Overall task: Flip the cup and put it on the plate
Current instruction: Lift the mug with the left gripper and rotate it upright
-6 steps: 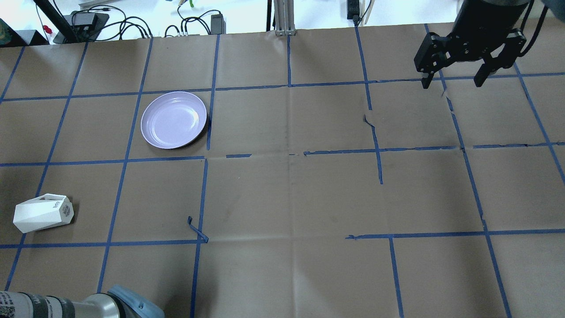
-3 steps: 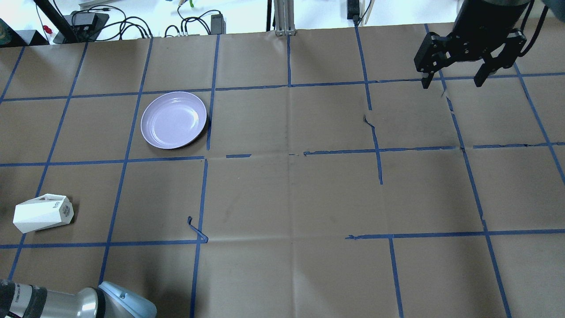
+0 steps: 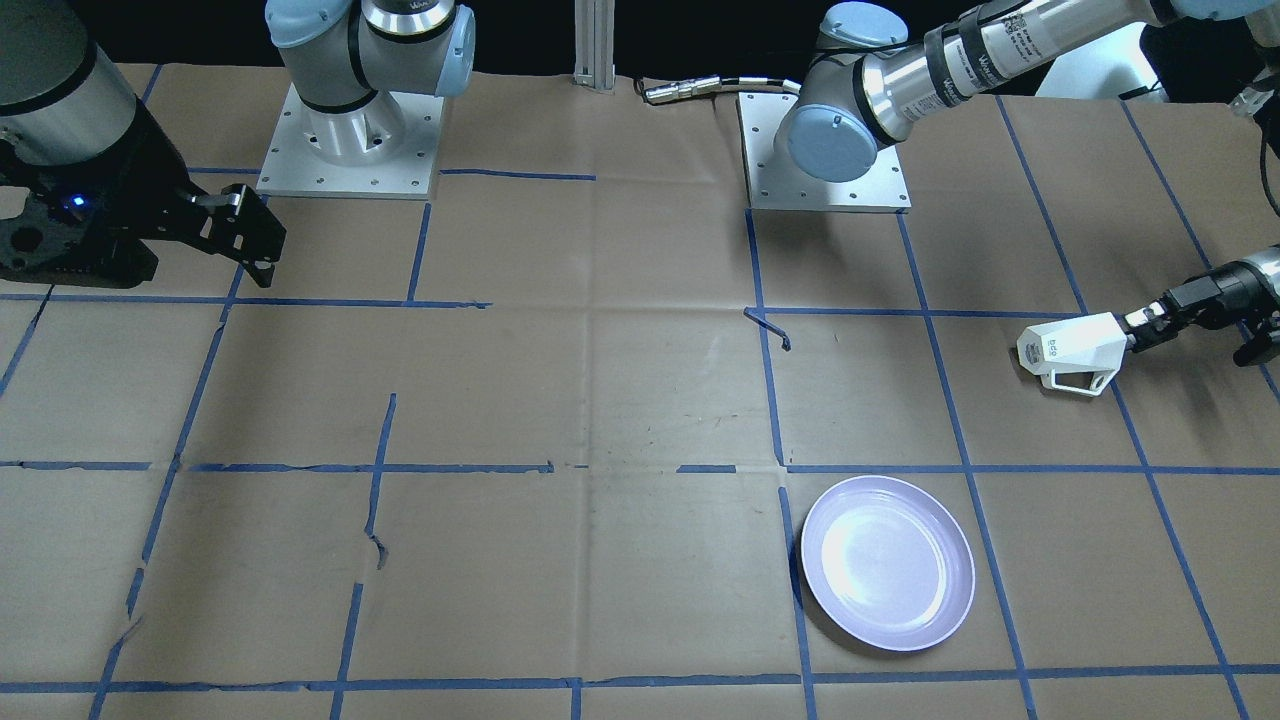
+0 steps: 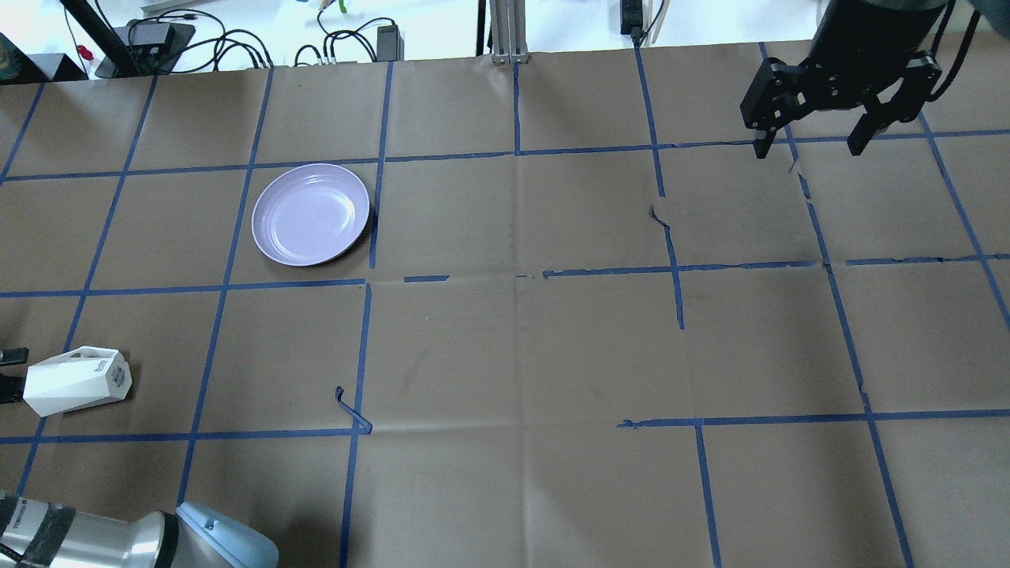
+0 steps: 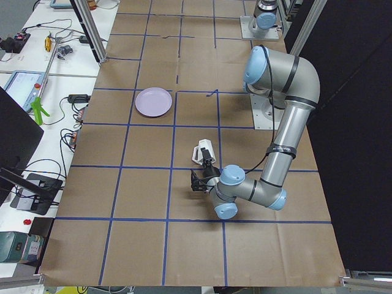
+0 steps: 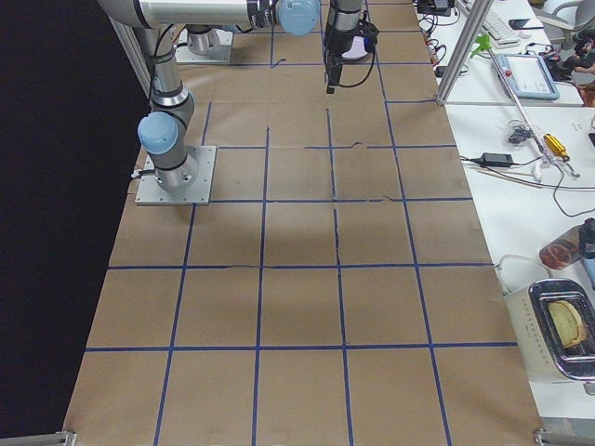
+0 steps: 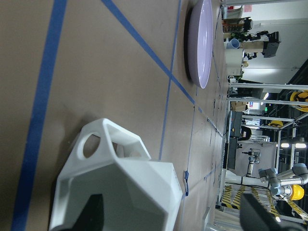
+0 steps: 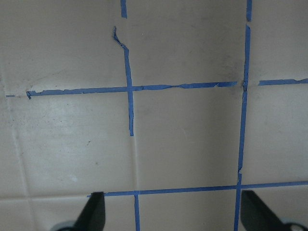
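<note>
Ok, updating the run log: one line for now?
cup lying on side | plate empty | left claw open at cup mouth | right claw open, apart

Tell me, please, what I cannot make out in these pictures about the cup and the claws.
- Lettering on the cup: too small to read in front-facing and overhead views.
- Left claw: the overhead view's left edge cuts it; only tips show.
- Whether its fingers touch the cup: the left wrist view's bottom edge cuts them off.
- Cup: outside the exterior right view.
</note>
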